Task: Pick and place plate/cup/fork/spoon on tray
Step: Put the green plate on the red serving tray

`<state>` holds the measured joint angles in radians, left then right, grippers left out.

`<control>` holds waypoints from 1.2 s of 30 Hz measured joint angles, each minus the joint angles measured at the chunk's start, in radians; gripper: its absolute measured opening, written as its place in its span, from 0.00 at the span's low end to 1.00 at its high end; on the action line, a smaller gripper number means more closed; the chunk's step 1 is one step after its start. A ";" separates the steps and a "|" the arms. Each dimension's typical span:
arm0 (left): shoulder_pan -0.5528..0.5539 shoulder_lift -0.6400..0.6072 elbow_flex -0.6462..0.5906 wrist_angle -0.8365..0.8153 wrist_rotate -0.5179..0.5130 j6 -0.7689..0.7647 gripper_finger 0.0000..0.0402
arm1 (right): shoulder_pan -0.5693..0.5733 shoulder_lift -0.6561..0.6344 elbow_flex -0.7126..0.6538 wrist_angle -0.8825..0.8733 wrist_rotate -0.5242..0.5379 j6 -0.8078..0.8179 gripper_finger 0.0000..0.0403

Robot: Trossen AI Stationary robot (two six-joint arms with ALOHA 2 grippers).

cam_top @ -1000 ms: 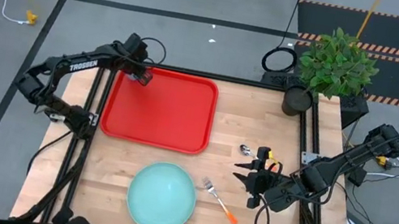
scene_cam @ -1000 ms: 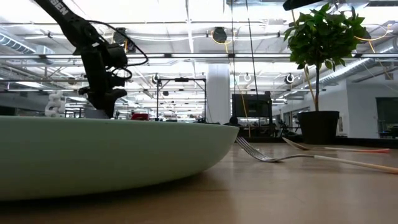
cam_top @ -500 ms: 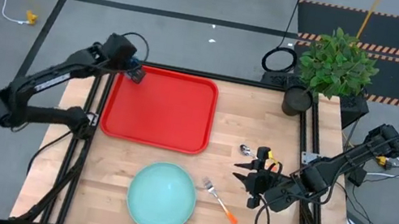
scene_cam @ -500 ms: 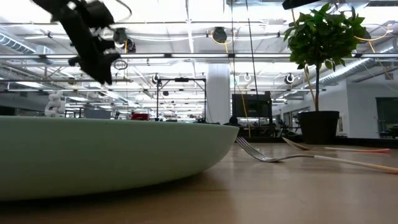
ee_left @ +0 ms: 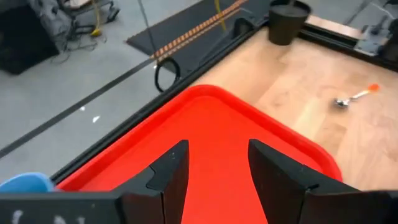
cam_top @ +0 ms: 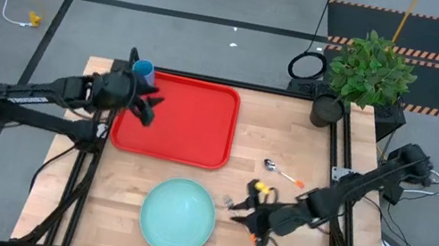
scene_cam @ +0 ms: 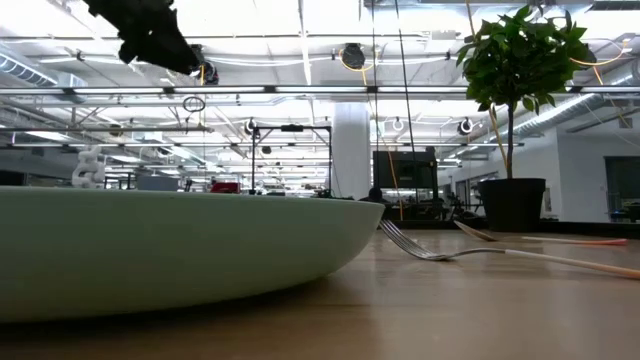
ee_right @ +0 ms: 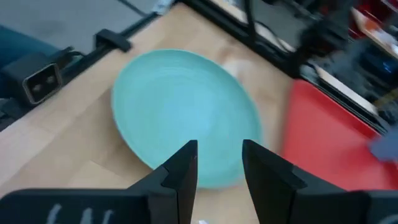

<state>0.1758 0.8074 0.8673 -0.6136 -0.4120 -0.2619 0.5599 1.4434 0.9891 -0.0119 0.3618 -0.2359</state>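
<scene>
The blue cup (cam_top: 144,70) stands at the red tray's (cam_top: 191,127) far left corner; its rim also shows in the left wrist view (ee_left: 25,182). My left gripper (cam_top: 149,111) hangs open and empty above the tray's left part (ee_left: 217,146). The mint-green plate (cam_top: 177,216) lies on the table near the front edge. The fork (cam_top: 256,238) lies right of the plate, tines toward it (scene_cam: 430,250). My right gripper (cam_top: 245,211) hovers open above the fork's middle, facing the plate (ee_right: 219,146). The spoon (cam_top: 279,171) lies farther back.
A potted plant (cam_top: 364,76) stands at the table's far right corner. Bare wood lies between the tray and the plant pot and along the right side. The tray's middle and right part hold nothing.
My left gripper has risen from the tray's far left corner and moved toward the table's near side; the blue cup now shows standing at that corner. My right gripper has gone toward the table's left and near edge, to above the fork.
</scene>
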 joint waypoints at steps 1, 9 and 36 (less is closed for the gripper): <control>-0.039 0.013 0.000 0.008 -0.028 -0.004 0.42 | -0.007 0.030 0.000 0.035 -0.033 -0.015 0.29; -0.271 0.151 0.000 0.156 -0.186 0.097 0.42 | -0.060 0.232 0.068 0.120 -0.177 -0.066 0.29; -0.328 0.260 0.000 0.410 -0.188 0.381 0.42 | -0.115 0.487 0.181 0.092 -0.470 -0.095 0.25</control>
<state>-0.1520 1.0672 0.8673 -0.2035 -0.6004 0.1192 0.4450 1.9308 1.1706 0.0798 -0.1081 -0.3308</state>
